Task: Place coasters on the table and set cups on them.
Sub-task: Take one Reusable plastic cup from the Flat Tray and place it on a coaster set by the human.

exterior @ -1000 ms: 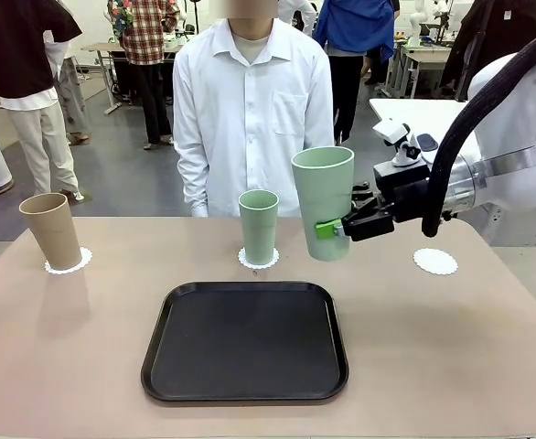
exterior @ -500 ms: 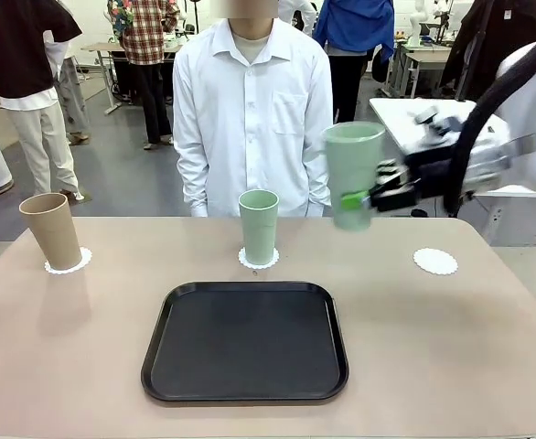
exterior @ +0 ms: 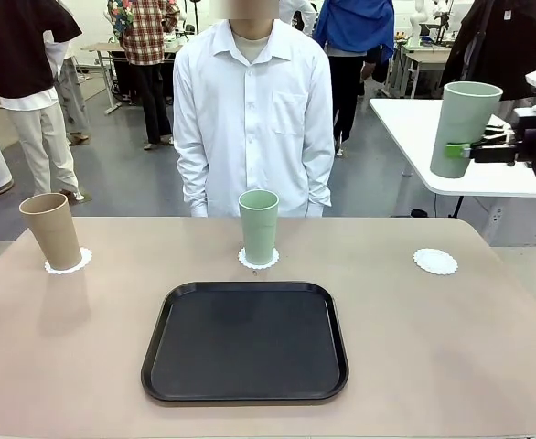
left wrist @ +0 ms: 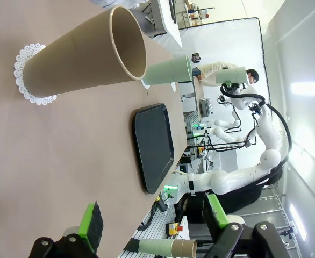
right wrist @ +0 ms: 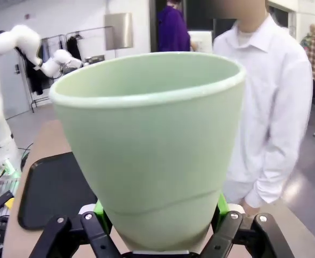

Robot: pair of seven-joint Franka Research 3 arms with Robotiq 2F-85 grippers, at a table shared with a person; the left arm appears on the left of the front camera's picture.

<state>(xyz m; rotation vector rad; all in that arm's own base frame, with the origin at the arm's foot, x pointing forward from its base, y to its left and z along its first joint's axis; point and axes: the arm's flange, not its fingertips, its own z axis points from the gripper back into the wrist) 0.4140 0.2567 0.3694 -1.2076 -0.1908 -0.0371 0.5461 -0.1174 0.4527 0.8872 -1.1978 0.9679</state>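
A tan cup [exterior: 53, 229] stands on a lacy white coaster [exterior: 68, 262] at the table's far left. One mint green cup [exterior: 258, 224] stands on a second coaster [exterior: 258, 260] at the far middle. A third coaster [exterior: 434, 262] lies bare at the far right. My right gripper [exterior: 469, 149] is shut on another green cup [exterior: 464, 128], held upright high above the table's right end. In the right wrist view that cup [right wrist: 152, 145] sits between the gripper [right wrist: 157, 226] fingers. My left gripper [left wrist: 152, 226] stands open, well back from the tan cup [left wrist: 87, 59] and its coaster [left wrist: 26, 75].
A black tray [exterior: 245, 340] lies in the middle of the beige table [exterior: 451, 347], near the front. A person in a white shirt [exterior: 252, 110] stands at the far edge behind the middle cup. A white-topped table [exterior: 414, 128] stands behind at the right.
My right gripper has carried the green cup up and to the right, from above the table's middle to high over its right end. The other cups and coasters have stayed put.
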